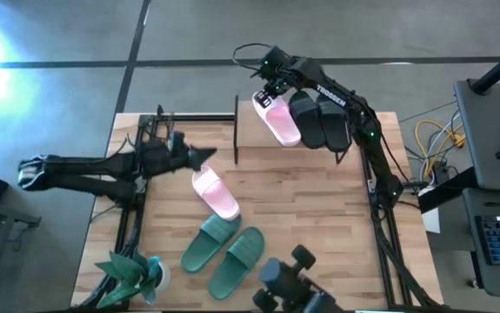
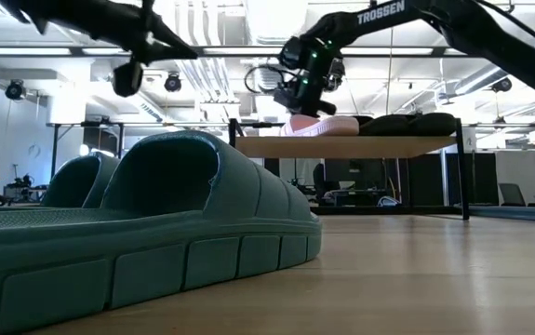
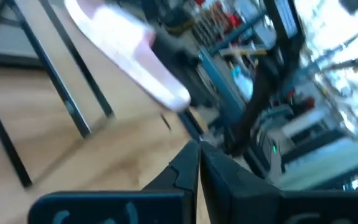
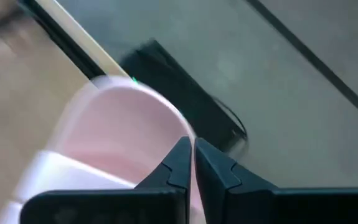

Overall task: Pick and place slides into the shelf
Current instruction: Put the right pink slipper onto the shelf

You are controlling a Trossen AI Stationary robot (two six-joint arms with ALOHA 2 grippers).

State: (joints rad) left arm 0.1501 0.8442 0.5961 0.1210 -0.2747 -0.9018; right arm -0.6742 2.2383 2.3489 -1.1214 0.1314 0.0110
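Your shelf [image 1: 258, 148] sits at twelve o'clock on the table [image 1: 336, 217]. It carries three slides: two black slides [image 1: 319, 120] and one pink slide [image 1: 280, 120]. Judged half done. Left on the table: a pink slide [image 1: 216, 193] at centre and two green slides [image 1: 223, 249] at six o'clock. Right gripper [image 1: 271, 89] hovers clenched and empty over the shelved pink slide. Left gripper [image 1: 204, 157] is clenched and empty at nine o'clock.

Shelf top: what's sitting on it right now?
On the shelf: one pink slide and two black slides. The right gripper, shut, is over the pink one; the arm covers part of the black pair.
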